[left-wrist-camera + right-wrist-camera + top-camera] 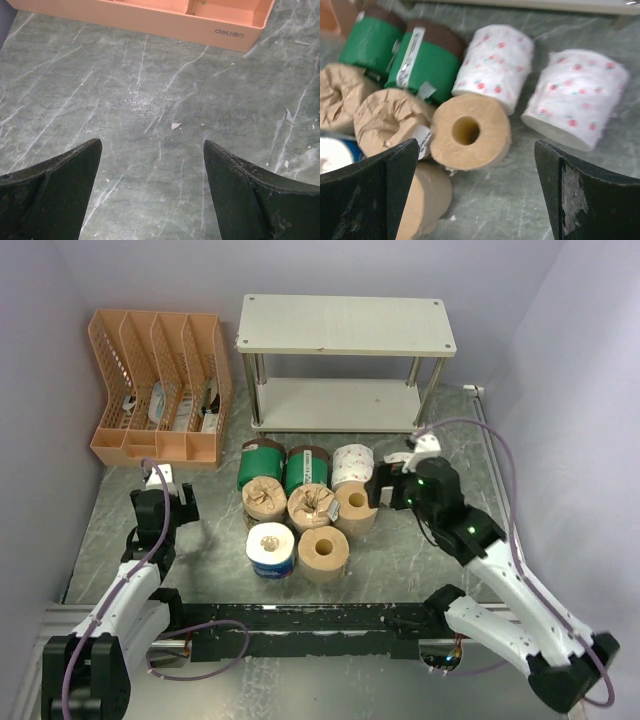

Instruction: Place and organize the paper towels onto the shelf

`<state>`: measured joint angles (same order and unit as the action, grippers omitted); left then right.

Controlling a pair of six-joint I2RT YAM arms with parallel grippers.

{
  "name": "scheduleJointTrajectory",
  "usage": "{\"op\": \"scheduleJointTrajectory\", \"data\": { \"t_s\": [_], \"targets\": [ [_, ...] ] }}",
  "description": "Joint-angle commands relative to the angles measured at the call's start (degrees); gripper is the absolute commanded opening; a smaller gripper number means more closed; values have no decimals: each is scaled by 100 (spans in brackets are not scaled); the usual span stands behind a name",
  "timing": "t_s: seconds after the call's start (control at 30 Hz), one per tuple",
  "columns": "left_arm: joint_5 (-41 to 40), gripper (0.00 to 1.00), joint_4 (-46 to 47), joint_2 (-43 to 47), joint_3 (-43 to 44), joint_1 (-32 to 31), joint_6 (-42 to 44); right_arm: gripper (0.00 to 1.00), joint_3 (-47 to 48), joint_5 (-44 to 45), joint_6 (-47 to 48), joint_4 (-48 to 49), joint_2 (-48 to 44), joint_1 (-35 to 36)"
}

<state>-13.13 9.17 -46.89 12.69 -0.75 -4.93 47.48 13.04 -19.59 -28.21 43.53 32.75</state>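
Note:
Several paper towel rolls stand clustered mid-table: two green wrapped (262, 462) (308, 466), two white patterned ones (352, 462), two brown-paper wrapped (264, 498) (312, 506), two plain tan (356, 506) (323, 550) and a blue-and-white one (271, 549). The shelf (345, 325) stands behind them with both boards bare. My right gripper (378, 488) is open and empty at the cluster's right side. In the right wrist view its jaws (476, 150) frame a tan roll (470, 131), with two white patterned rolls (495, 67) (577, 97) beyond. My left gripper (172, 504) (152, 145) is open and empty over bare table.
An orange slotted file organizer (160, 385) stands at the back left, and its base (150, 20) shows just ahead of my left gripper. Grey walls close in on the left and right. A black rail (300, 625) runs along the near edge.

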Motion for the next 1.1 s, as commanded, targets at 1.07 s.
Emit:
{"op": "scheduleJointTrajectory", "data": {
  "t_s": [1.07],
  "targets": [
    [-233, 94, 223, 625, -231, -512, 197, 83, 2026, 2195, 1038, 1200, 5143, 5444]
  ]
}}
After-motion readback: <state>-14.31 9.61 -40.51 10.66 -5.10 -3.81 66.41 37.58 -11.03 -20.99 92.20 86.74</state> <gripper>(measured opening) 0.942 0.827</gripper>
